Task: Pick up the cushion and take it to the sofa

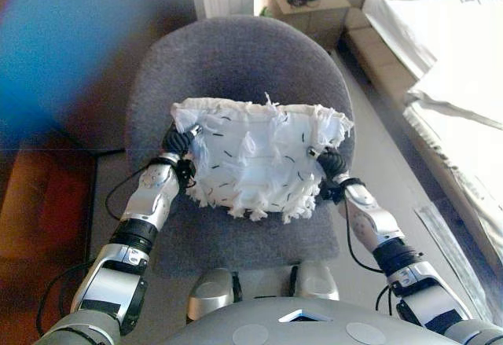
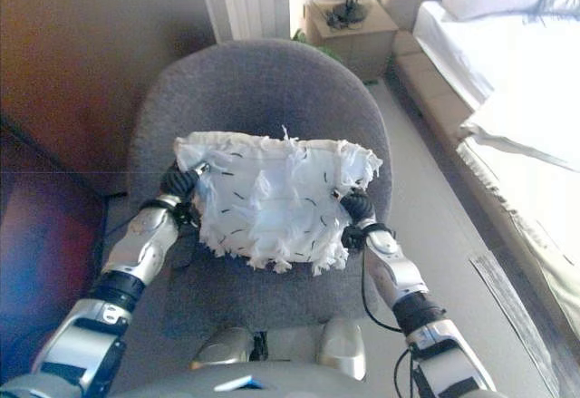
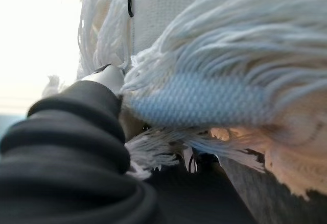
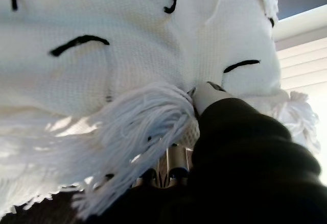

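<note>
The white cushion (image 1: 255,160) has fringed tufts and short black stitches. It sits between my two hands, over the seat of a grey upholstered chair (image 1: 236,62). My left hand (image 1: 179,139) is against the cushion's left edge and my right hand (image 1: 330,162) is against its right edge. The dark ribbed covers show, and the silver tip of each hand is visible against the cushion. The left wrist view shows the cushion's fringe (image 3: 204,81) very close. The right wrist view shows its knitted face (image 4: 102,55). I cannot tell whether the cushion rests on the seat.
A white-covered bed (image 1: 448,62) runs along the right side, past a strip of pale floor (image 1: 385,141). A small wooden side table (image 1: 310,7) with a lamp base stands behind the chair. A dark wall (image 2: 91,53) is on the left.
</note>
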Controlling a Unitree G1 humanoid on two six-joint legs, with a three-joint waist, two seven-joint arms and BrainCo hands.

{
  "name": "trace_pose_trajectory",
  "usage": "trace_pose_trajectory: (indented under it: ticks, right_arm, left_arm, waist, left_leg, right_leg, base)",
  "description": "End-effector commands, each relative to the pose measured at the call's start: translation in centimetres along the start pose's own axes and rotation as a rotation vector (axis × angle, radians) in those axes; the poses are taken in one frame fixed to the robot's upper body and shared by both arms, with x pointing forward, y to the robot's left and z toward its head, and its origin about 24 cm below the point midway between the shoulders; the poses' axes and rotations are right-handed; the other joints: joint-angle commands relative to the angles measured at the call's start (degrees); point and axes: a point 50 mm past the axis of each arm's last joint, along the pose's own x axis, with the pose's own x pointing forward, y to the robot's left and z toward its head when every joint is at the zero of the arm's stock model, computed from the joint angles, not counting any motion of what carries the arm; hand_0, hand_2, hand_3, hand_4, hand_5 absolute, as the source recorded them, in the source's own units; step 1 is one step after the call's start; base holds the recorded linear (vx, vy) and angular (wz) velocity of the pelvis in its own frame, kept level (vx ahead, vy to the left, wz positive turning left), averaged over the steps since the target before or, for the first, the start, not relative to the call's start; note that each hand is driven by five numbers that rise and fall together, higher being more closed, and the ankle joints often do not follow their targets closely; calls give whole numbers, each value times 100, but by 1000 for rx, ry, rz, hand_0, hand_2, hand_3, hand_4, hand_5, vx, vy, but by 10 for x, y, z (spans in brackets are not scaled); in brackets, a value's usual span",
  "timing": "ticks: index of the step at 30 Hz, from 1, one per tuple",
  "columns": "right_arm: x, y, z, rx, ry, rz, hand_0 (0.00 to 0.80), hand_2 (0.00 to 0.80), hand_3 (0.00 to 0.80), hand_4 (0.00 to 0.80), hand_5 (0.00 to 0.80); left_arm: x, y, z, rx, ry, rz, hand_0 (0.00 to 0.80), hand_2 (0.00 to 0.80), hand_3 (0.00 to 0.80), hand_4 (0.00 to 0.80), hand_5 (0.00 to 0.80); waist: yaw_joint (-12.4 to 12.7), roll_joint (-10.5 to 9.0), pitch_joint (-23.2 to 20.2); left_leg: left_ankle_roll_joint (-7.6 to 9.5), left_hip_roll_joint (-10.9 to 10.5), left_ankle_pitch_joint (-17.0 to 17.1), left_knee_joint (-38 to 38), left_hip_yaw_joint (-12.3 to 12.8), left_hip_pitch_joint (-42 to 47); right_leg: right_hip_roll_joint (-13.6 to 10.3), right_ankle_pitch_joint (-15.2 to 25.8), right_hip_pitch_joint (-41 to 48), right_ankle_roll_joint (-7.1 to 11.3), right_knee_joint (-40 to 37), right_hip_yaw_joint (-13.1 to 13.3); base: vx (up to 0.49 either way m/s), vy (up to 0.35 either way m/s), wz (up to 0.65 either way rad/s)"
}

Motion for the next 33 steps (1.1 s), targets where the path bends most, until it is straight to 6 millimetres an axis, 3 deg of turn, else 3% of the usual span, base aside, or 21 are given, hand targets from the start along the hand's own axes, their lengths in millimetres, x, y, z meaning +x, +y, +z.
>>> trace_pose_trajectory:
  ticks: [1, 2, 3, 4, 8, 9, 12, 19, 25, 33]
  right_arm:
    - [28, 38, 86, 31, -296, 100, 800, 800, 800, 800, 800]
    - [33, 45, 107, 17, -343, 100, 800, 800, 800, 800, 800]
    - [36, 49, 119, 3, -368, 109, 800, 800, 800, 800, 800]
    - [36, 48, 127, 7, -384, 107, 800, 800, 800, 800, 800]
    - [40, 47, 146, 11, -423, 97, 800, 800, 800, 800, 800]
    - [42, 47, 148, 6, -427, 95, 800, 800, 800, 800, 800]
    - [46, 49, 160, -41, -433, 74, 800, 800, 800, 800, 800]
    - [54, 44, 195, -80, -486, 7, 800, 800, 800, 800, 800]
    - [54, 39, 228, -146, -511, -29, 800, 800, 800, 800, 800]
    - [55, 29, 248, -150, -480, -42, 800, 800, 800, 800, 800]
  left_arm:
    - [23, -30, 76, -57, -266, -86, 800, 800, 800, 800, 800]
    - [31, -34, 94, -52, -306, -95, 800, 800, 800, 800, 800]
    - [34, -37, 104, -49, -335, -86, 800, 800, 800, 800, 800]
    - [37, -42, 112, -43, -350, -80, 800, 800, 800, 800, 800]
    - [47, -48, 130, -58, -378, -59, 800, 800, 800, 800, 800]
    - [48, -48, 129, -57, -376, -49, 800, 800, 800, 800, 800]
    - [54, -50, 133, -53, -368, -18, 800, 800, 800, 800, 800]
    - [63, -61, 161, -36, -386, 4, 800, 800, 800, 800, 800]
    - [68, -59, 185, -60, -365, 62, 800, 800, 800, 800, 800]
    - [71, -62, 197, -93, -326, 83, 800, 800, 800, 800, 800]
  waist:
    - [-16, -36, 101]
    - [-58, -45, 330]
    - [-51, -52, 503]
    - [-28, -101, 597]
    - [-2, -130, 857]
    - [15, -109, 903]
    - [-8, -62, 959]
    - [-19, 57, 1095]
    - [-21, 128, 1171]
    - [2, 151, 1207]
  left_leg:
    - [-206, 135, -964, 1344, -340, -778]
    - [-173, 159, -1153, 1646, -342, -1005]
    - [-139, 242, -1275, 1978, -347, -1201]
    - [-182, 297, -1410, 2310, -408, -1465]
    - [-346, 574, -1738, 3189, -414, -2059]
    - [-399, 611, -1923, 3322, -473, -2044]
    - [-465, 670, -2028, 3573, -513, -2183]
    - [-615, 696, -2003, 3682, -579, -2549]
    - [-691, 733, -1987, 3810, -627, -2887]
    - [-753, 795, -1915, 3858, -663, -3168]
  right_leg:
    - [-178, 1331, -578, 235, -870, 84]
    - [-45, 1158, -847, 253, -698, 207]
    - [-171, 1184, -1072, 228, -456, 265]
    - [-145, 967, -1045, 264, -371, 239]
    - [-242, 614, -1254, 266, 201, 113]
    - [-249, 425, -1286, 296, 438, 125]
    - [-268, 222, -1491, 293, 807, 202]
    - [-274, 78, -1850, 349, 998, 292]
    - [-275, 18, -2138, 385, 1085, 313]
    - [-317, 19, -2411, 417, 1161, 309]
  base:
    - [-452, -143, -4]
    - [-492, -131, 9]
    - [-376, -161, 31]
    - [-237, -161, 48]
    - [-130, -115, 11]
    - [-11, -4, 8]
    - [12, 25, -1]
    - [-54, 6, 5]
    - [-27, 5, -1]
    - [11, 3, 0]
